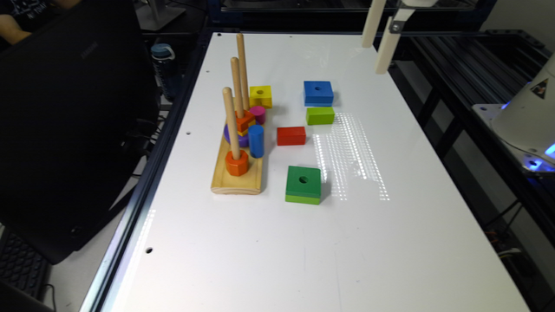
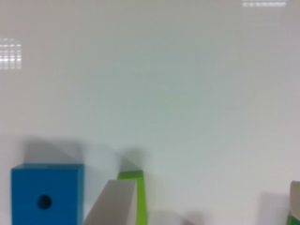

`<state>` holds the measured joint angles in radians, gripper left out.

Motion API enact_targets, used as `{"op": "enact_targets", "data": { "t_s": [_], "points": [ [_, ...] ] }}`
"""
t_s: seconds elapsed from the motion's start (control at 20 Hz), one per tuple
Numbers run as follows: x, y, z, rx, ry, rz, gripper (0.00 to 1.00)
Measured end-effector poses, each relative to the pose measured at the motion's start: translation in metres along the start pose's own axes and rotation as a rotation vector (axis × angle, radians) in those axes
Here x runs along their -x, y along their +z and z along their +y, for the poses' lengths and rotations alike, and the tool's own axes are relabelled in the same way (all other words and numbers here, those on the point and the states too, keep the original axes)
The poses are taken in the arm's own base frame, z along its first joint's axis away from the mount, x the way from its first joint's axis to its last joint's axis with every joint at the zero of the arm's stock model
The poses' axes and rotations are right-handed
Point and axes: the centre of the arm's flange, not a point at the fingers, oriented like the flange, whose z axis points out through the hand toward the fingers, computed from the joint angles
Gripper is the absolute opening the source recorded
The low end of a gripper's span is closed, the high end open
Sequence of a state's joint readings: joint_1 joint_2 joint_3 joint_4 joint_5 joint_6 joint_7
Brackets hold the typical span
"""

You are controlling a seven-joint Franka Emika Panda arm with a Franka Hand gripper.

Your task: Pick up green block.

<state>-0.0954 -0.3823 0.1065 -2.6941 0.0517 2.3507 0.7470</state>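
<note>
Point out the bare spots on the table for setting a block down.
Free: the table nearer than the green block, and the strip toward the exterior view's right of the blue block. Crowded: between the peg board and red block.

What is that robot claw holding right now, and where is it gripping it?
Nothing. The gripper hangs open high above the table, and the green block lies untouched on it, far from the fingers.

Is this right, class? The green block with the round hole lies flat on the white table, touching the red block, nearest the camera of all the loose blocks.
Not quite. In the exterior view the green block lies apart from the red block, with bare white table between them. The rest stands: it lies flat, hole up, nearest the camera.
</note>
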Motion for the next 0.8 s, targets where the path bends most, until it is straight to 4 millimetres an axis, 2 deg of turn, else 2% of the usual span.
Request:
{"op": "enact_targets", "data": {
  "t_s": [0.8],
  "points": [
    [-0.035,0.002,-0.038,-0.001,0.001,-0.005,1.00]
  ]
}}
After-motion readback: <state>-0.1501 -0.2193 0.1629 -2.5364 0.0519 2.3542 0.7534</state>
